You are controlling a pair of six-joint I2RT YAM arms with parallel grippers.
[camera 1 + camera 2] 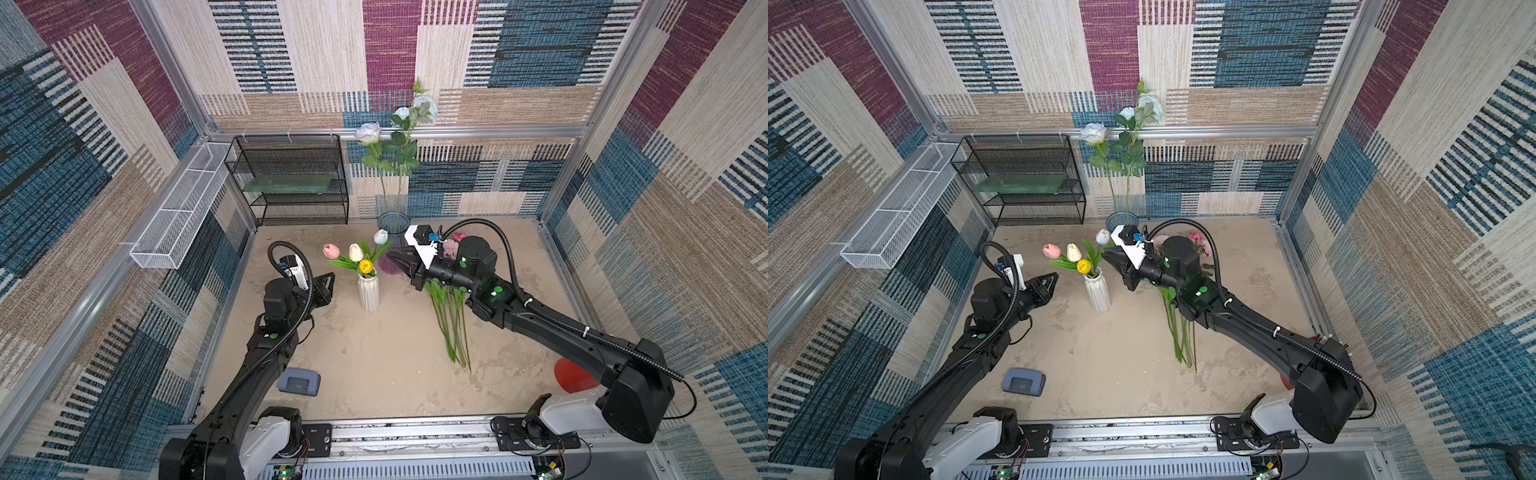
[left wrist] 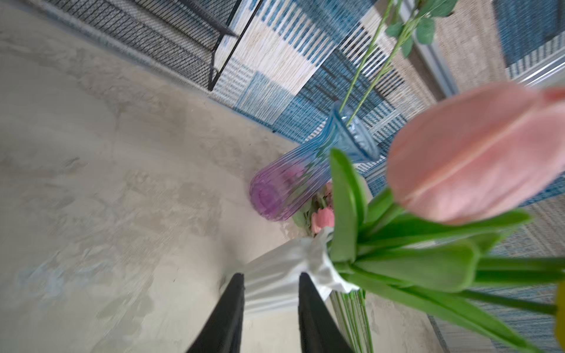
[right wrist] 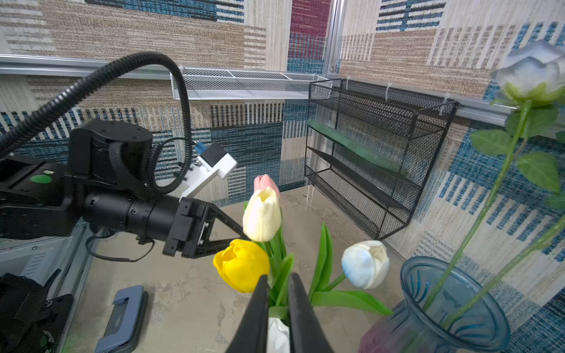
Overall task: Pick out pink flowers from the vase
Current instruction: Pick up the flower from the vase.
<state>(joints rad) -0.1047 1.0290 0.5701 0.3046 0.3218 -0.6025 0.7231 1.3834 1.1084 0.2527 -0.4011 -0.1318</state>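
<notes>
Pink tulip point(image 1: 331, 250): 12 o'clock of left gripper point(image 1: 330, 284), fingers released; right gripper point(image 1: 390, 256) near-closed, grasp unclear.

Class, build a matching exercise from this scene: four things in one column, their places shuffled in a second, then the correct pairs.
Things: 1 pink tulip; 2 pale roses; 3 picked pink flowers; 4 grey-blue device.
Places: A laid in a bunch on the table; B in the white ribbed vase; C alone near the table's front edge; D in the blue glass vase.
Pairs: 1-B; 2-D; 3-A; 4-C.
</notes>
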